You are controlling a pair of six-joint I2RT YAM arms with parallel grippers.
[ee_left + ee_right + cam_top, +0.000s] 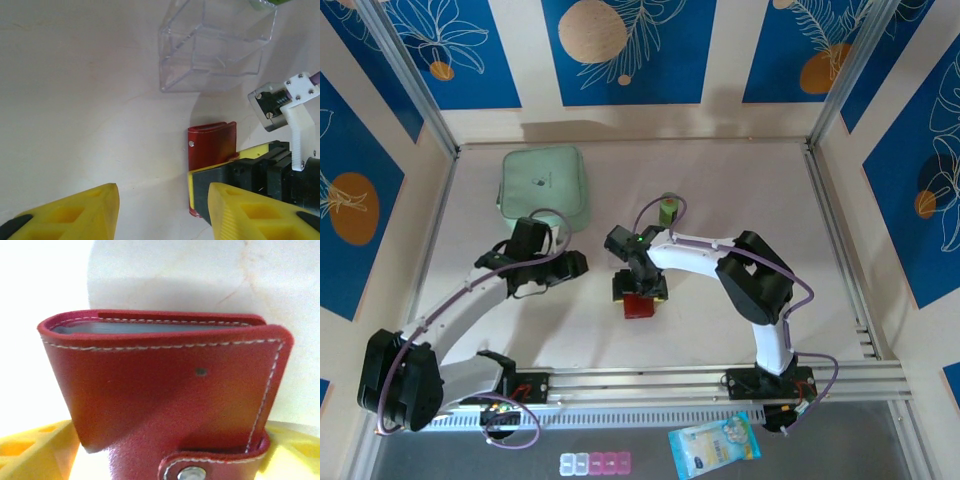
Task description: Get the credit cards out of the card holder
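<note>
A soft green case (542, 186) lay flat on the white table (740, 180), at about 10 o'clock. A little green thing (668, 208) sat near 12 o'clock. In the left wrist view, a clear box (215, 45) stood at 1 o'clock. Past the table's near edge, a pill box (595, 463) lay at 6 o'clock and a packet (714, 446) at 5 o'clock. The walls (620, 50) were blue with leaf drawings.

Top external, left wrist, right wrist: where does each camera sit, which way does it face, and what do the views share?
Top external: above and behind the bases, looking down on the table; both arms, left gripper and right gripper show.
Left wrist: on the left arm, facing across the table at the card holder and a clear box; left fingers at the bottom.
Right wrist: on the right arm, close on the card holder; right fingers flank it.
Shared: all three see the card holder.
</note>
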